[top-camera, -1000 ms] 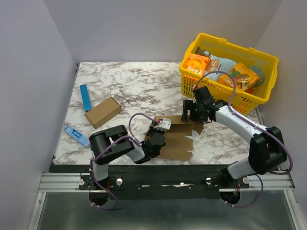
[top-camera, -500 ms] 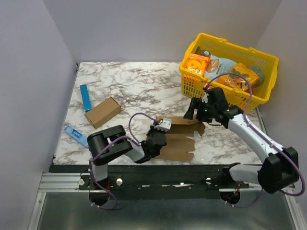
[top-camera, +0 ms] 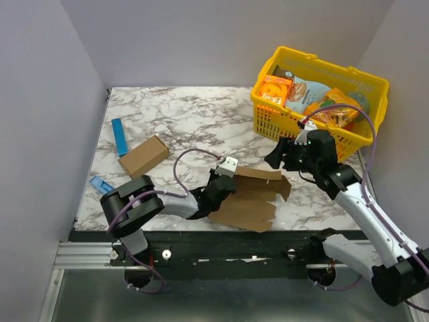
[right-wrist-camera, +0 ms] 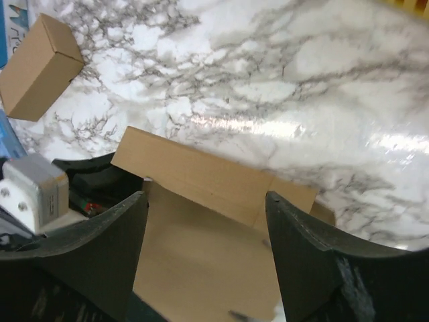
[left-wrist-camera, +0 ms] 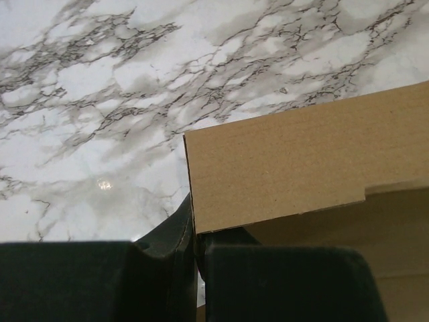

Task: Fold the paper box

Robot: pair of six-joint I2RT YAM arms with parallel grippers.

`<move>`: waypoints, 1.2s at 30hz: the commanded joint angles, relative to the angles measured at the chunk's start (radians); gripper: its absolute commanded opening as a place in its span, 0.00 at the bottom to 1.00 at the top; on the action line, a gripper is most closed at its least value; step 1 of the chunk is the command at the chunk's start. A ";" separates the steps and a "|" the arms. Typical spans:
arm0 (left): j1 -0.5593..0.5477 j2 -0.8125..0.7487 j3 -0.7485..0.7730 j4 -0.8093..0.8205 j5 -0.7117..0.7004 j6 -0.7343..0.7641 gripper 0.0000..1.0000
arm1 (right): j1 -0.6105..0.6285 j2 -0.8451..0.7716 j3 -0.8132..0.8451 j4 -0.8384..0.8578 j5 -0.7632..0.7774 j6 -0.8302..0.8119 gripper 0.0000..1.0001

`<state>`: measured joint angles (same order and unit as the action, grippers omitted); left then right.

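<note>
At the left of the overhead view we see a blue strip (top-camera: 118, 136) and a smaller blue packet (top-camera: 102, 184) lying on the marble table (top-camera: 194, 121). A small closed brown carton (top-camera: 143, 156) sits just to the right of them. Low in the middle, the left gripper (top-camera: 216, 196) is clamped on the left edge of the paper box (top-camera: 251, 204), a flat brown sheet with flaps and notches. In its wrist view the cardboard corner is pinched in the narrow slit between the two dark fingers (left-wrist-camera: 288, 282). The sheet lies at the lower centre of the frame, and the long flap along its upper edge is angled to the rest. Right of centre, the right gripper (right-wrist-camera: 204, 201) hangs above the sheet's upper right part, fingers spread wide and holding nothing. In the upper right stands a yellow basket (top-camera: 301, 131) with orange snack boxes (top-camera: 275, 90) inside
</note>
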<state>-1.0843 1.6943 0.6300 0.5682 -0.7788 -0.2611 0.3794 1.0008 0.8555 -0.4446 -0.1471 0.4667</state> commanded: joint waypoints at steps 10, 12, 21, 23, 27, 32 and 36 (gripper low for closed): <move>0.224 -0.298 0.051 -0.624 0.608 0.003 0.00 | 0.228 -0.047 0.043 -0.086 -0.045 -0.551 0.73; 0.244 -0.315 0.066 -0.657 0.622 0.023 0.00 | 0.277 -0.013 0.065 -0.114 -0.029 -0.563 0.73; 0.281 -0.349 0.083 -0.694 0.656 0.023 0.00 | 0.433 0.108 0.120 -0.241 0.110 -0.594 0.67; 0.284 -0.344 0.082 -0.694 0.655 0.019 0.00 | 0.457 0.131 0.131 -0.256 0.118 -0.585 0.66; 0.287 -0.334 0.092 -0.705 0.650 0.016 0.00 | 0.516 0.144 0.139 -0.281 0.127 -0.560 0.65; 0.287 -0.340 0.093 -0.706 0.636 0.016 0.00 | 0.538 0.189 0.137 -0.332 0.234 -0.519 0.61; 0.287 -0.341 0.096 -0.708 0.628 0.014 0.00 | 0.539 0.213 0.137 -0.356 0.296 -0.493 0.55</move>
<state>-0.8040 1.3651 0.6937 -0.1246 -0.1520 -0.2474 0.9127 1.1954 0.9699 -0.7338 0.0402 -0.0650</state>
